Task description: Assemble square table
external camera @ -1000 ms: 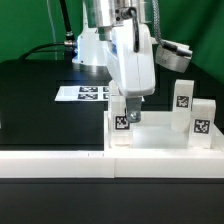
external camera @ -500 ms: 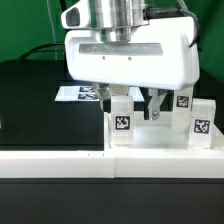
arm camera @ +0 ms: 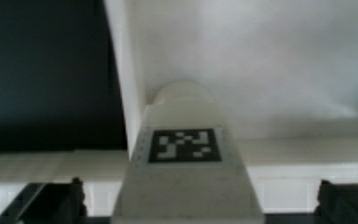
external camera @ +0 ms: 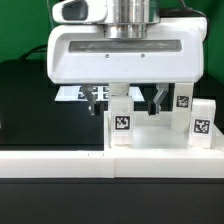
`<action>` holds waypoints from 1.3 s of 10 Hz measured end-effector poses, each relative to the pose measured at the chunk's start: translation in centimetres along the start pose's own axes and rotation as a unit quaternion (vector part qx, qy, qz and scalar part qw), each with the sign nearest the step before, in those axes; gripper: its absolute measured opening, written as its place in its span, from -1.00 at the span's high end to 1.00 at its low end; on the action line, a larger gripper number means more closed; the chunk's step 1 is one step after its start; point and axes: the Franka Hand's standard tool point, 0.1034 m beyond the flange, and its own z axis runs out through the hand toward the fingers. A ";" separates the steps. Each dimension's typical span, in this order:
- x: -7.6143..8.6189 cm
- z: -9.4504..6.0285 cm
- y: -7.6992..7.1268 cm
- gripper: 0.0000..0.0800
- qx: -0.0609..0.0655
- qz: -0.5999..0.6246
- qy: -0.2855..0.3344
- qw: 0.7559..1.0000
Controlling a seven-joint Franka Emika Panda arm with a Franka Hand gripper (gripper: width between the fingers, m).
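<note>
**A:** Where did the gripper (external camera: 126, 100) stand over the work?

**B:** Directly above the tagged leg (external camera: 121, 123) standing upright at the corner of the square table top (external camera: 160, 138). In the exterior view one dark finger (external camera: 96, 98) hung on one side of the leg and the other finger hung on the far side, each apart from it. The wrist view showed the same: the leg (arm camera: 185, 150) centred, both fingertips (arm camera: 48, 198) wide of its sides. So the claw was spread, holding nothing.

**A:** And how would you have advised taking that leg?

**B:** Keep it centred between the fingers, come straight down, and close only once the pads were level with the flat sides. My judgement was that closing off-centre would tip it, since it stood narrow and tall.

**A:** Room around it?

**B:** Tight on one flank, I thought. Two more legs (external camera: 183, 106) stood beyond the leg toward the exterior view's right, well apart from it, so the finger on that side had space. On the other side the top's raised rim ran just beside the leg, with black table (external camera: 30, 95) past it. The marker board (external camera: 75, 94) lay behind the leg, flat, no obstacle. The white front ledge (external camera: 60, 160) sat near the leg's foot; whether a finger would have grazed it I could not tell.
</note>
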 end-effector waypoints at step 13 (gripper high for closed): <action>-0.1 0.0 1.1 0.28 0.058 0.650 -0.017 0.758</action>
